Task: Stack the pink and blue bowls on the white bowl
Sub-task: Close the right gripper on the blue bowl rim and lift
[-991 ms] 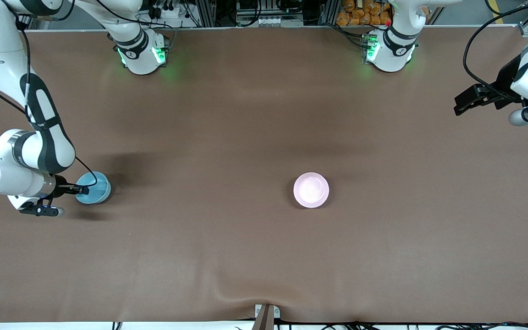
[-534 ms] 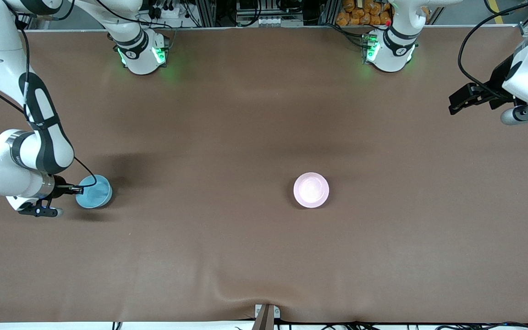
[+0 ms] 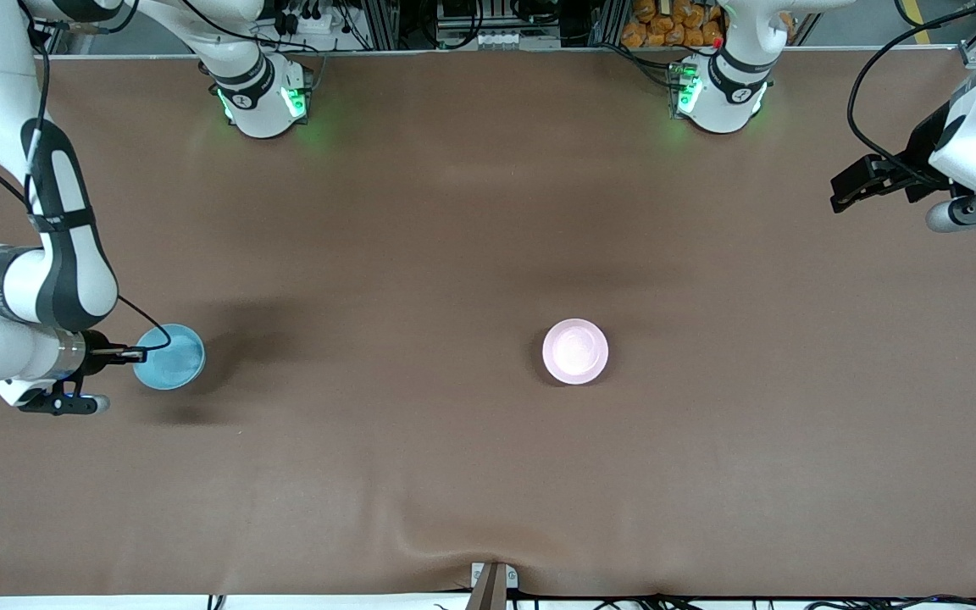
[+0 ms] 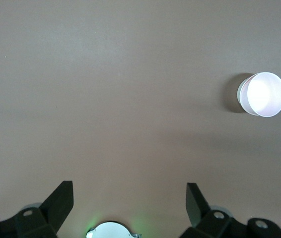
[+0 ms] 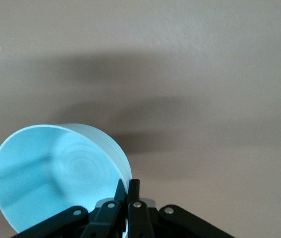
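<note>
Right gripper (image 5: 127, 191) pinches the blue bowl's (image 3: 169, 356) rim.

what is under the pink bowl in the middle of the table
In the left wrist view a white bowl edge peeks out beneath the pink bowl, so it is nested in it. The rest of the white bowl is covered.

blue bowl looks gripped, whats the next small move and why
Probably carry it toward the middle of the table. The right gripper is shut on the rim of the blue bowl, while the pink bowl already sits nested in the white bowl there. The left gripper waits open above the table at its own end.
</note>
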Robot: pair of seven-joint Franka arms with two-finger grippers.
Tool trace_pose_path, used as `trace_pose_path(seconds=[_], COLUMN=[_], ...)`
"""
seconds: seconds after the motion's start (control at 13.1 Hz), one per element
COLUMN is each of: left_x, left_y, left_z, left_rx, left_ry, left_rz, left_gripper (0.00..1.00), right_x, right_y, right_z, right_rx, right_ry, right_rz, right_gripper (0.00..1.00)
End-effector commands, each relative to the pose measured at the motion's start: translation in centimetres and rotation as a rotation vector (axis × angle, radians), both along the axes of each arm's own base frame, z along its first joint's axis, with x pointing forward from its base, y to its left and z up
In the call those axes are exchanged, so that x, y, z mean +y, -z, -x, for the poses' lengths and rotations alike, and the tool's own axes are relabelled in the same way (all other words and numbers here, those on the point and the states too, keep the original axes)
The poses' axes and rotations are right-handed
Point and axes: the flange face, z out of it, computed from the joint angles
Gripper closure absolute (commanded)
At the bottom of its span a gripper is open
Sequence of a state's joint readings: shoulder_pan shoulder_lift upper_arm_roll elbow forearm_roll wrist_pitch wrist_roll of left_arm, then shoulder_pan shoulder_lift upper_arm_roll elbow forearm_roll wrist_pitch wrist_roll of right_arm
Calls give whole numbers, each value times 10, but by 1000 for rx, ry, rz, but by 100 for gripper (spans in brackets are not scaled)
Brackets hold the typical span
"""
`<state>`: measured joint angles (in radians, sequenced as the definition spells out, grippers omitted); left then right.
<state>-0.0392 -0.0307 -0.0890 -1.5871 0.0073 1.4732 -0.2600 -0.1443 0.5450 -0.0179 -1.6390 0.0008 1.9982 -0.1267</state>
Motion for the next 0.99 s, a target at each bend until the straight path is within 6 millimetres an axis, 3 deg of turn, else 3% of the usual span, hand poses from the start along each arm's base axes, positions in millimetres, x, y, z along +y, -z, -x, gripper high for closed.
trace_pose_path(seconds=[0.0,0.23,0.38,0.53,0.69,0.91], left_x=[-1,0,-1,-1,-1,-1], left_y=[-2,-4,-6,-8,-9,-14], left_z=[8,13,13,14,14,16], left_rx=[-11,-16,-19,-26,-32,-41], left_ry=[15,13,16,16,18,17], left_rz=[-25,-26,-25,-25,-24,-22], left_gripper=[0,0,0,0,0,0], right_x=[22,49,80,126,156,234], right_y=[-19,-18,-19,-24,-31,-38], right_z=[-5,-10,-14,-18,-21,-15], right_rx=[-29,-44,-49,-53,-48,-31], right_ry=[22,65,66,69,105,95], right_rz=[-71,-199,-243,-306,-307,-299], right_gripper=[100,100,100,100,100,100])
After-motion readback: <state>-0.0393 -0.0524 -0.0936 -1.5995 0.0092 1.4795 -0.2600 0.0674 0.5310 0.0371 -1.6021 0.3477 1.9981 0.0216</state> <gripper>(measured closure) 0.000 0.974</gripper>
